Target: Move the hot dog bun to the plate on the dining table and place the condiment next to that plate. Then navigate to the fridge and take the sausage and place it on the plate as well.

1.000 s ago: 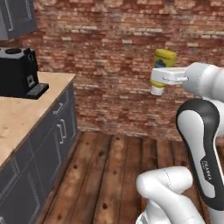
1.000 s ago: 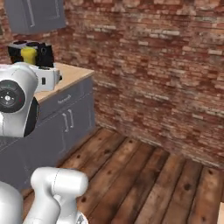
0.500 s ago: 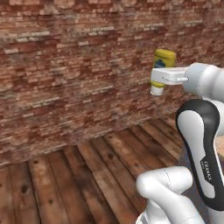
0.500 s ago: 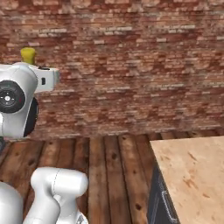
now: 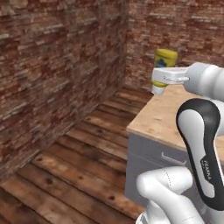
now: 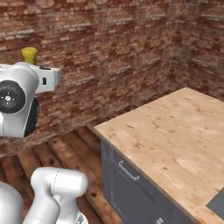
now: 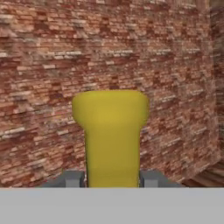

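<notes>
ITEM: small yellow plastic squeeze bottle of condiment (image 5: 163, 65), held upside down: broad base up, pale cap down.

LOCATION: upper right of the left base frame, in mid-air in front of the far left edge of the pale wood-grain worktop (image 5: 175, 116). In the right base frame its yellow base (image 6: 29, 54) pokes up at upper left behind the white wrist. In the hand frame it stands centre (image 7: 111, 135), against the red-brown brick wall (image 7: 39, 65).

HOLDER: white two-finger gripper (image 5: 162, 75). The jaws are clenched on the bottle's narrower waist, 1 grey finger (image 7: 72, 178) on each side at the bottom of the hand frame.

HANDLING (judged):
- Light; a small, part-hollow container.
- Walls likely soft and springy, so a hard squeeze could dent it or push sauce toward the cap.
- Smooth, probably slick skin; the flared base above the fingers gives a shoulder against slipping down.
- Not fragile; a short drop would tip it, not break it.
- Best hold: the waist, as now, across the narrow section.

STATUS (judged): in carriage toward the dining worktop. The worktop surface shows bare wood in the right base frame (image 6: 175, 131), with a grey inset corner (image 6: 217, 205) at lower right.

RISK (judged): inverted, it can stand on its cap, but needs a level set-down.
</notes>
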Available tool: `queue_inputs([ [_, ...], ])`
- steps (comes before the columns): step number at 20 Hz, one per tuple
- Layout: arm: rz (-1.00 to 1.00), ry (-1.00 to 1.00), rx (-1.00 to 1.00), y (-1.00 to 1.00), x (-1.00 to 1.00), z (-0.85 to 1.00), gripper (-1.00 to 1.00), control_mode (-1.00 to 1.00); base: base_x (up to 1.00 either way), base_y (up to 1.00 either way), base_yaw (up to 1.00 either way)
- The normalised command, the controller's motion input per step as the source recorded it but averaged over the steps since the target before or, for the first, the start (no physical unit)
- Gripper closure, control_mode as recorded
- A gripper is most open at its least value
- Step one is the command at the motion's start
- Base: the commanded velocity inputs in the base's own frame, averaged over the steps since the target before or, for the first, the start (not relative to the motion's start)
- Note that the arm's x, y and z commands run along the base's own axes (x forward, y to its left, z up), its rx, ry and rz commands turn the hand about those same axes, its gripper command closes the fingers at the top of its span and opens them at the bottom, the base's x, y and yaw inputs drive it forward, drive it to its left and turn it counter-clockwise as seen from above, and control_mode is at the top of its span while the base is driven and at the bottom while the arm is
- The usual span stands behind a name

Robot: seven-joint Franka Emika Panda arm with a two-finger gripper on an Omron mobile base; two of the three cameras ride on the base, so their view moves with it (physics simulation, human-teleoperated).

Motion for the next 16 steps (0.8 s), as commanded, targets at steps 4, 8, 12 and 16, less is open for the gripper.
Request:
queue_inputs([
  [4,0.0,0.0,0.0,0.0,0.0,0.0,1.0,1.0,0.36,0.69,-0.66],
  [8,0.0,0.0,0.0,0.0,0.0,0.0,1.0,1.0,0.2,0.95,-0.52],
  [12,0.0,0.0,0.0,0.0,0.0,0.0,1.0,1.0,0.24,0.94,-0.52],
  [16,0.0,0.0,0.0,0.0,0.0,0.0,1.0,1.0,0.26,0.57,-0.72],
])
